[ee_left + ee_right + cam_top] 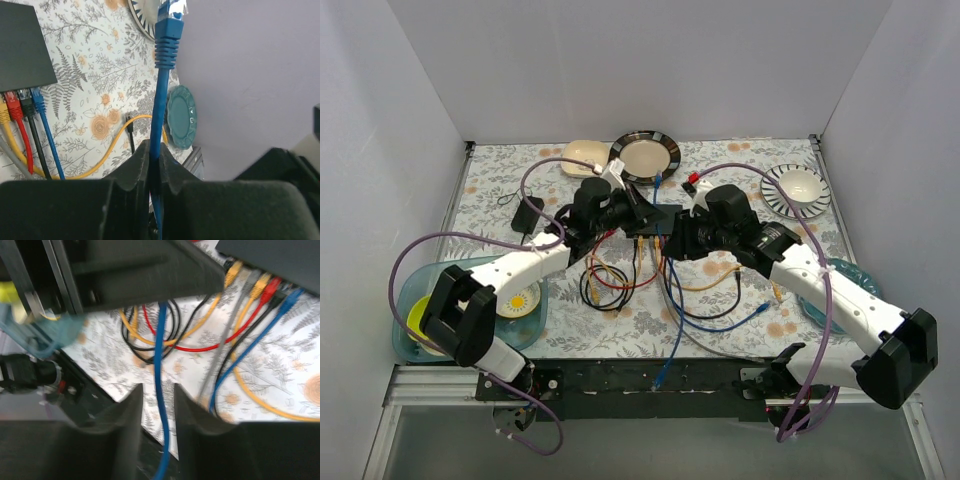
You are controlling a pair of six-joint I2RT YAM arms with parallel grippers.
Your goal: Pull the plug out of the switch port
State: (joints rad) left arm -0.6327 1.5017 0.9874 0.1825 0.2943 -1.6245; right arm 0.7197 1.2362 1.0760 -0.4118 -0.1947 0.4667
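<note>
Far of the switch (25, 45), the blue plug (166, 40) is held clear, pointing far, cable (159, 115) pinched by the left gripper (155, 150). The right gripper (159, 390) is parted around a blue cable (161, 340).

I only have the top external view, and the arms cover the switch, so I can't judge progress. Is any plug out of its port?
Observer: Yes. The left fingers are shut on a blue cable whose plug stands free in the air above them.
Operator: And the right fingers?
Observer: They stand apart. A blue cable runs between them, not pinched, though that view is blurred.
Operator: Anything left in the switch?
Observer: Yes, a red plug and others beside it sit in its ports.
</note>
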